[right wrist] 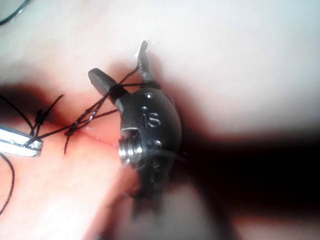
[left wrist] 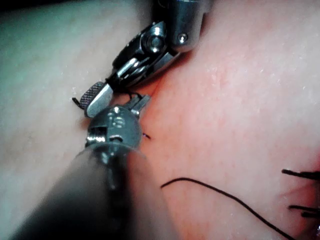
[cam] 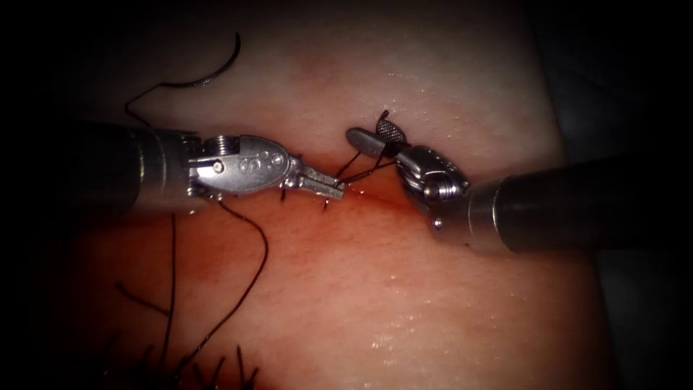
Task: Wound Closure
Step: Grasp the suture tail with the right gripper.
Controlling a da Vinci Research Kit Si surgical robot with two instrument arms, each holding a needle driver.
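The pale, moist slab of pork-belly tissue (cam: 404, 289) lay under both tools, with its cut (cam: 361, 189) running as a reddened line across the middle of the endoscope view. Red fluid (cam: 375, 206) stained the surface around that line.

The left arm's silver wristed end effector (cam: 333, 185) reached in from the left, its slim jaws narrowed to a close and pinching the thin dark suture thread (cam: 361, 170) right at the cut. The right wrist view showed the same tip (right wrist: 27, 145) clamped on a strand.

The right arm's silver end effector (cam: 379, 136) came in from the right, lying just above the cut. Its jaws stood parted, one smooth and one showing a cross-hatched face, and turns of thread were wrapped around them near their base; a short tail of thread (cam: 382, 114) stuck up past the textured jaw. It gripped nothing between the jaws. From those wraps, taut strands crossed the short gap down to the left tip, so the two tips lay near each other but apart.

The dark curved steel needle (cam: 224, 65) lay free on the tissue, well away to the upper left, clear of both end effectors and not in the tissue. Thread trailed from it along the left shaft. A long loose loop (cam: 253, 274) ran below the left end effector toward the lower left, where cut ends of thread (cam: 209, 372) bristled.
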